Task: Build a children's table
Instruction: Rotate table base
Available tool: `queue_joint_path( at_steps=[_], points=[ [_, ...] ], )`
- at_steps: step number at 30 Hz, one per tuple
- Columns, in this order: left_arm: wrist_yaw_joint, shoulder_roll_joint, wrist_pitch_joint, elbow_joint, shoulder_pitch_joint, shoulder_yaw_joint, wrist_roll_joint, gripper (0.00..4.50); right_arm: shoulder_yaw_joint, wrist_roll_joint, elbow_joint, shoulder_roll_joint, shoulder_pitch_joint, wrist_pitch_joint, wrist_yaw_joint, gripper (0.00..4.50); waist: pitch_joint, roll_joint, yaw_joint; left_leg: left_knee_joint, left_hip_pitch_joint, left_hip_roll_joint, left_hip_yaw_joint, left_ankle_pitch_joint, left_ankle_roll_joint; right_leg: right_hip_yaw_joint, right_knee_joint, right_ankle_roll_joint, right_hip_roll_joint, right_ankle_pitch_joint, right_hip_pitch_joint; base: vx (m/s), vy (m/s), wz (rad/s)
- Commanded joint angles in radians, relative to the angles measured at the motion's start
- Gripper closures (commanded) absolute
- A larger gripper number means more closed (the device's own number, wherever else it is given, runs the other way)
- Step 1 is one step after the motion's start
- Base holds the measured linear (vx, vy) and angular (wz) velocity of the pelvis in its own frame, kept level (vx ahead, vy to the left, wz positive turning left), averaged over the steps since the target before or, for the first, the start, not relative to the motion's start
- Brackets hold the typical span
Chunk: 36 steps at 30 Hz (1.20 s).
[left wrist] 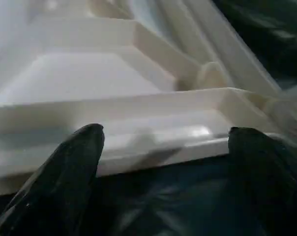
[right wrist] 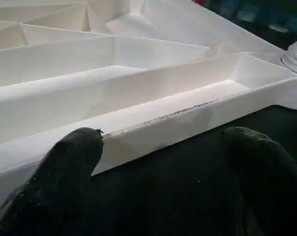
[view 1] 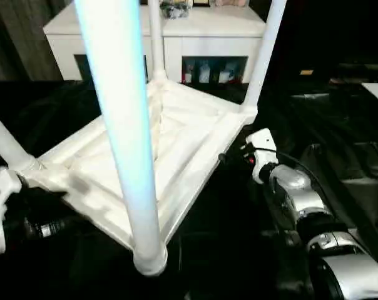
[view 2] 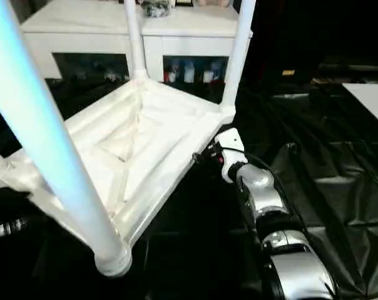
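Tabletop lying upside down on black sheeting, ribbed underside up, four legs standing in corner sockets. Left gripper spread wide, empty, facing tabletop's left rim. Right gripper likewise spread wide, empty, just beside right rim. White cabinet beyond, at far side.

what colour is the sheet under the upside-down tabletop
Black and glossy: the sheet under the white tabletop shows best in the right eye view.
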Motion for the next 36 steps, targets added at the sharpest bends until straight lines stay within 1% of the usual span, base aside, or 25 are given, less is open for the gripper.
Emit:
queue_joint_path(
  at_steps=[1, 2, 3, 4, 5, 6, 7, 11, 12, 13, 14, 16, 17, 18, 20, 21, 22, 27, 28, 29, 31, 33, 34, 35, 36],
  points=[
    [-0.044, 0.043, 0.077, -0.107, 0.073, -0.016, -0.052, 0.01, 0.013, -0.017, 0.018, 0.007, -0.023, -0.01, -0.004, 0.14, -0.052, 0.017, 0.003, -0.102, 0.036, 0.062, -0.028, -0.418, -0.047, 0.023, -0.057, -0.219, -0.033, -0.323, 0.018, 0.0, 0.0, 0.0],
    [-0.05, 0.048, 0.087, -0.124, 0.089, -0.02, -0.057, 0.01, 0.014, -0.018, 0.019, 0.009, -0.024, -0.01, -0.005, 0.14, -0.048, 0.015, 0.001, -0.105, 0.029, 0.063, -0.031, -0.425, -0.044, 0.023, -0.058, -0.213, -0.033, -0.345, 0.02, 0.0, 0.0, 0.0],
    [-0.052, 0.049, 0.096, -0.134, 0.098, -0.021, -0.06, 0.01, 0.015, -0.019, 0.02, 0.01, -0.024, -0.011, -0.005, 0.14, -0.048, 0.013, 0.001, -0.105, 0.031, 0.062, -0.029, -0.433, -0.043, 0.022, -0.06, -0.208, -0.032, -0.36, 0.017, 0.0, 0.0, 0.0],
    [-0.043, 0.041, 0.112, -0.159, 0.11, -0.032, -0.065, 0.01, 0.016, -0.019, 0.026, 0.015, -0.027, -0.011, -0.004, 0.14, -0.048, 0.015, 0.001, -0.103, 0.039, 0.062, -0.027, -0.444, -0.046, 0.025, -0.065, -0.202, -0.03, -0.372, 0.009, 0.0, 0.0, 0.0],
    [-0.037, 0.034, 0.123, -0.173, 0.113, -0.04, -0.07, 0.01, 0.017, -0.018, 0.029, 0.019, -0.029, -0.011, -0.003, 0.14, -0.046, 0.014, -0.002, -0.104, 0.035, 0.061, -0.031, -0.451, -0.05, 0.026, -0.065, -0.196, -0.031, -0.382, 0.013, 0.0, 0.0, 0.0],
    [-0.028, 0.026, 0.136, -0.189, 0.113, -0.052, -0.072, 0.01, 0.019, -0.019, 0.033, 0.024, -0.032, -0.011, -0.003, 0.14, -0.046, 0.015, -0.002, -0.105, 0.034, 0.061, -0.032, -0.453, -0.053, 0.025, -0.065, -0.191, -0.032, -0.389, 0.014, 0.0, 0.0, 0.0],
    [-0.023, 0.022, 0.142, -0.197, 0.113, -0.057, -0.072, 0.01, 0.021, -0.02, 0.035, 0.027, -0.033, -0.011, -0.004, 0.14, -0.047, 0.015, -0.004, -0.104, 0.04, 0.06, -0.032, -0.461, -0.06, 0.027, -0.067, -0.189, -0.032, -0.385, 0.01, 0.0, 0.0, 0.0],
    [0.011, -0.006, 0.155, -0.223, 0.094, -0.114, -0.068, 0.01, 0.035, -0.025, 0.038, 0.051, -0.034, -0.017, 0.008, 0.14, -0.047, 0.013, -0.008, -0.104, 0.038, 0.059, -0.034, -0.47, -0.063, 0.027, -0.068, -0.184, -0.032, -0.388, 0.01, 0.0, 0.0, 0.0],
    [0.034, -0.032, 0.162, -0.24, 0.07, -0.157, -0.066, 0.01, 0.042, -0.026, 0.032, 0.07, -0.033, -0.02, 0.021, 0.14, -0.047, 0.015, -0.01, -0.105, 0.036, 0.059, -0.036, -0.467, -0.065, 0.027, -0.067, -0.181, -0.032, -0.387, 0.013, 0.0, 0.0, 0.0],
    [0.037, -0.035, 0.163, -0.243, 0.067, -0.162, -0.065, 0.01, 0.043, -0.026, 0.032, 0.072, -0.033, -0.02, 0.022, 0.14, -0.048, 0.014, -0.01, -0.105, 0.036, 0.059, -0.036, -0.466, -0.066, 0.027, -0.066, -0.18, -0.032, -0.384, 0.014, 0.0, 0.0, 0.0],
    [0.05, -0.048, 0.17, -0.255, 0.057, -0.177, -0.062, 0.01, 0.043, -0.027, 0.03, 0.081, -0.034, -0.021, 0.026, 0.14, -0.049, 0.017, -0.011, -0.105, 0.036, 0.059, -0.036, -0.463, -0.069, 0.028, -0.065, -0.183, -0.033, -0.371, 0.014, 0.0, 0.0, 0.0],
    [0.06, -0.07, 0.176, -0.263, 0.036, -0.204, -0.059, 0.01, 0.044, -0.027, 0.025, 0.089, -0.033, -0.024, 0.034, 0.14, -0.05, 0.014, -0.011, -0.104, 0.035, 0.058, -0.036, -0.453, -0.068, 0.027, -0.064, -0.185, -0.033, -0.361, 0.017, 0.0, 0.0, 0.0],
    [0.069, -0.087, 0.174, -0.267, 0.019, -0.225, -0.053, 0.01, 0.046, -0.026, 0.022, 0.093, -0.031, -0.024, 0.038, 0.14, -0.051, 0.016, -0.01, -0.104, 0.038, 0.058, -0.035, -0.45, -0.067, 0.027, -0.064, -0.187, -0.031, -0.354, 0.015, 0.0, 0.0, 0.0],
    [0.075, -0.099, 0.171, -0.27, 0.008, -0.24, -0.048, 0.01, 0.046, -0.026, 0.019, 0.096, -0.03, -0.025, 0.041, 0.14, -0.051, 0.015, -0.01, -0.102, 0.04, 0.057, -0.033, -0.448, -0.066, 0.028, -0.066, -0.188, -0.031, -0.35, 0.014, 0.0, 0.0, 0.0],
    [0.091, -0.132, 0.17, -0.279, -0.029, -0.285, -0.044, 0.01, 0.053, -0.02, 0.003, 0.1, -0.022, -0.027, 0.055, 0.14, -0.054, 0.018, -0.007, -0.101, 0.041, 0.057, -0.032, -0.428, -0.067, 0.028, -0.063, -0.195, -0.031, -0.318, 0.017, 0.0, 0.0, 0.0],
    [0.095, -0.14, 0.174, -0.282, -0.04, -0.298, -0.048, 0.01, 0.055, -0.019, -0.003, 0.1, -0.019, -0.028, 0.059, 0.14, -0.054, 0.018, -0.006, -0.1, 0.042, 0.057, -0.031, -0.424, -0.065, 0.027, -0.062, -0.198, -0.03, -0.31, 0.016, 0.0, 0.0, 0.0],
    [0.1, -0.149, 0.178, -0.286, -0.049, -0.307, -0.052, 0.01, 0.057, -0.016, -0.012, 0.1, -0.013, -0.028, 0.069, 0.14, -0.056, 0.018, -0.006, -0.1, 0.036, 0.056, -0.031, -0.401, -0.062, 0.027, -0.058, -0.203, -0.03, -0.284, 0.023, 0.0, 0.0, 0.0],
    [0.126, -0.187, 0.175, -0.289, -0.086, -0.359, -0.039, 0.01, 0.063, -0.012, -0.053, 0.098, 0.018, -0.029, 0.1, 0.14, -0.058, 0.014, -0.006, -0.096, 0.034, 0.055, -0.029, -0.362, -0.047, 0.027, -0.056, -0.21, -0.029, -0.254, 0.026, 0.0, 0.0, 0.0],
    [0.133, -0.204, 0.161, -0.284, -0.097, -0.371, -0.029, 0.01, 0.063, -0.01, -0.066, 0.096, 0.028, -0.028, 0.106, 0.14, -0.059, 0.014, -0.006, -0.096, 0.032, 0.055, -0.029, -0.346, -0.043, 0.027, -0.055, -0.212, -0.03, -0.237, 0.03, 0.0, 0.0, 0.0],
    [0.135, -0.208, 0.159, -0.283, -0.1, -0.373, -0.029, 0.01, 0.063, -0.01, -0.068, 0.095, 0.03, -0.028, 0.107, 0.14, -0.061, 0.015, -0.005, -0.094, 0.032, 0.055, -0.029, -0.33, -0.041, 0.026, -0.052, -0.22, -0.03, -0.22, 0.03, 0.0, 0.0, 0.0],
    [0.165, -0.269, 0.123, -0.276, -0.137, -0.389, -0.025, 0.01, 0.053, -0.001, -0.089, 0.086, 0.047, -0.025, 0.103, 0.14, -0.061, 0.015, -0.005, -0.092, 0.032, 0.055, -0.028, -0.315, -0.035, 0.025, -0.052, -0.227, -0.03, -0.198, 0.033, 0.0, 0.0, 0.0],
    [0.178, -0.296, 0.113, -0.274, -0.154, -0.389, -0.035, 0.01, 0.048, 0.003, -0.099, 0.082, 0.052, -0.023, 0.095, 0.14, -0.061, 0.015, -0.003, -0.092, 0.034, 0.055, -0.026, -0.311, -0.034, 0.026, -0.053, -0.231, -0.029, -0.191, 0.032, 0.0, 0.0, 0.0],
    [0.182, -0.304, 0.112, -0.274, -0.158, -0.388, -0.041, 0.01, 0.047, 0.003, -0.102, 0.08, 0.053, -0.021, 0.092, 0.14, -0.061, 0.015, -0.002, -0.091, 0.035, 0.054, -0.025, -0.319, -0.033, 0.026, -0.052, -0.233, -0.028, -0.199, 0.031, 0.0, 0.0, 0.0],
    [0.202, -0.325, 0.098, -0.265, -0.173, -0.381, -0.041, 0.01, 0.04, 0.006, -0.108, 0.077, 0.055, -0.019, 0.086, 0.14, -0.06, 0.015, -0.003, -0.092, 0.031, 0.054, -0.028, -0.326, -0.032, 0.025, -0.053, -0.23, -0.029, -0.213, 0.035, 0.0, 0.0, 0.0],
    [0.225, -0.353, 0.081, -0.255, -0.191, -0.367, -0.045, 0.01, 0.03, 0.009, -0.112, 0.073, 0.055, -0.018, 0.075, 0.14, -0.06, 0.014, -0.003, -0.092, 0.032, 0.055, -0.027, -0.334, -0.033, 0.025, -0.055, -0.226, -0.029, -0.223, 0.033, 0.0, 0.0, 0.0]
  ],
)
